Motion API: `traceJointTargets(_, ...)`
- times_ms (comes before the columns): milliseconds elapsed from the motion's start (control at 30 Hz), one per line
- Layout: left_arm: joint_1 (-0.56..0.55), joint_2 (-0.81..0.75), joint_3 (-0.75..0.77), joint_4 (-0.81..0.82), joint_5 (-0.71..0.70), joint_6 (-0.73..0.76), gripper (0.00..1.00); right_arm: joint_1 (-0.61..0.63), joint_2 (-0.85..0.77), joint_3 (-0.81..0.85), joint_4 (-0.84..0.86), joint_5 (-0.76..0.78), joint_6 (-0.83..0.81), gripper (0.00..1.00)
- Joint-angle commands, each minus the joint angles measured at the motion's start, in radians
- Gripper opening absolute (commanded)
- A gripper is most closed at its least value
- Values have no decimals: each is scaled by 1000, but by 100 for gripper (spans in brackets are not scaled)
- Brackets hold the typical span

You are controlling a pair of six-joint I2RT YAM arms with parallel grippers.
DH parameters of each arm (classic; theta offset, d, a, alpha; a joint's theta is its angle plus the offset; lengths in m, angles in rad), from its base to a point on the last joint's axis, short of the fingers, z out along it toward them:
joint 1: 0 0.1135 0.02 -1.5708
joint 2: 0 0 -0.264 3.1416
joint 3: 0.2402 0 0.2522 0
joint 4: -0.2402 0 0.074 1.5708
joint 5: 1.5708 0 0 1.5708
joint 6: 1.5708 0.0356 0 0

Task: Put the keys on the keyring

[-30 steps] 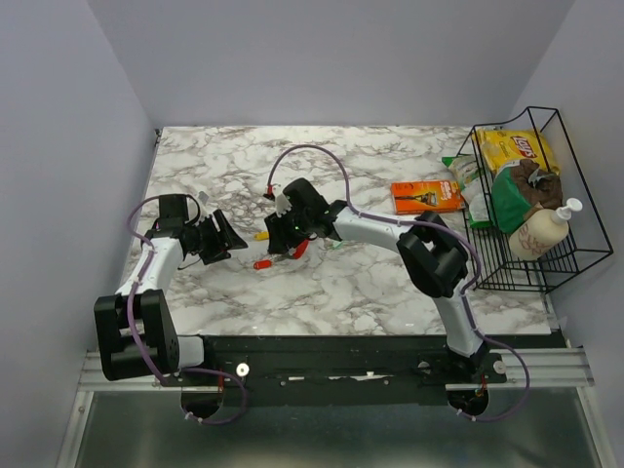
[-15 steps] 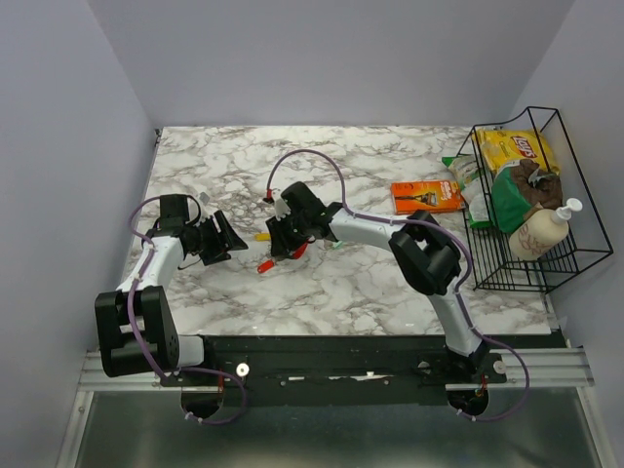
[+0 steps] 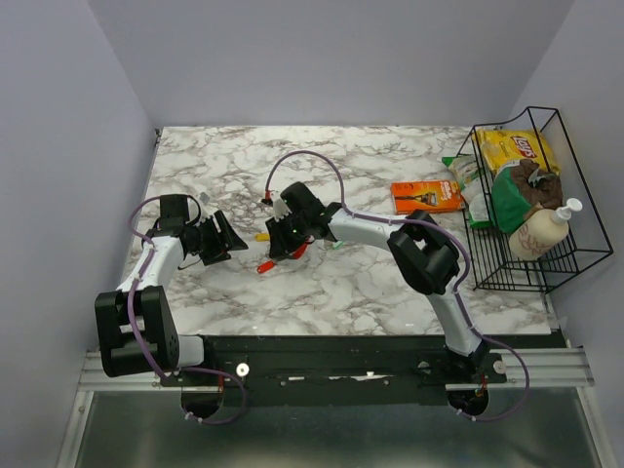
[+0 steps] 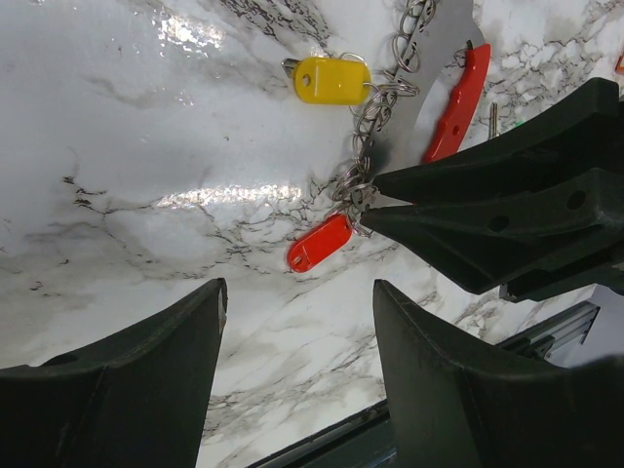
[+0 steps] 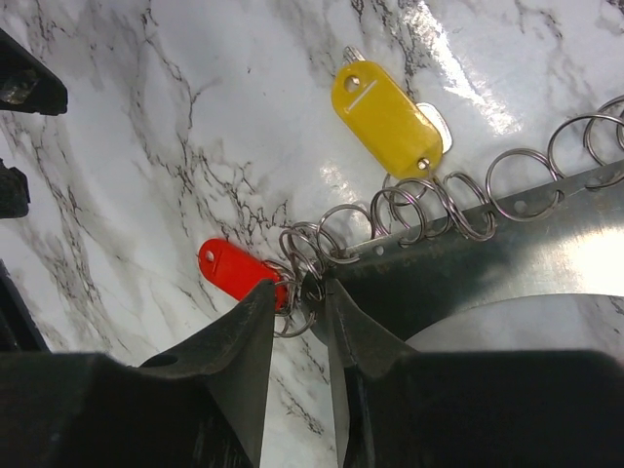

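My right gripper point(image 5: 302, 289) is closing on a cluster of thin metal rings, the keyring point(image 5: 304, 252), low over the marble table point(image 3: 390, 283). A red-headed key point(image 5: 232, 269) hangs from that cluster and lies on the table. A yellow-headed key point(image 5: 384, 118) lies further along the chain of linked rings point(image 5: 458, 200). In the top view the right gripper point(image 3: 277, 240) is at mid-table, with the red key point(image 3: 264, 265) just below it. My left gripper point(image 4: 299, 290) is open and empty, a little to the left point(image 3: 222, 237). It sees the red key point(image 4: 320, 242), the yellow key point(image 4: 331, 80) and a long red piece point(image 4: 453, 102).
An orange flat packet point(image 3: 426, 196) lies at the right of the table. A black wire basket point(image 3: 575, 263) with a chip bag, a green pouch and a pump bottle stands at the far right edge. Purple cables arch over both arms.
My right gripper has shifted slightly down and the red key below it has turned from flat to slanted. The left arm has not moved.
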Motion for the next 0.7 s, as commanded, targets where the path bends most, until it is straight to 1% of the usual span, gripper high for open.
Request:
traceJointTargets(0, 5, 2, 5, -3, 15, 11, 70, 5, 23, 3, 12, -49, -13, 35)
traceJointTargets(33, 5, 0, 5, -3, 13, 11, 70, 4, 23, 3, 10, -45, -13, 35)
traceJointTargets(67, 5, 0, 5, -3, 15, 11, 70, 5, 22, 1, 10, -43, -13, 29)
traceJointTargets(133, 5, 0, 3, -1, 15, 11, 70, 4, 15, -8, 10, -32, -13, 24)
traceJointTargets(267, 5, -4, -3, 5, 21, 5, 70, 5, 12, -12, 13, 1, -8, 23)
traceJointTargets(467, -9, -30, -21, 20, 18, -13, 70, 5, 15, -15, 22, 23, -4, 7)
traceJointTargets(500, -12, -32, -21, 22, 16, -21, 70, 5, 12, -18, 24, 28, -5, 3)
traceJointTargets(533, -15, -33, -23, 25, 18, -26, 70, 5, 6, -23, 27, 34, -8, 1)
traceJointTargets(667, -32, -46, -35, 40, 25, -44, 70, 5, -27, -48, 30, 34, -19, 1)
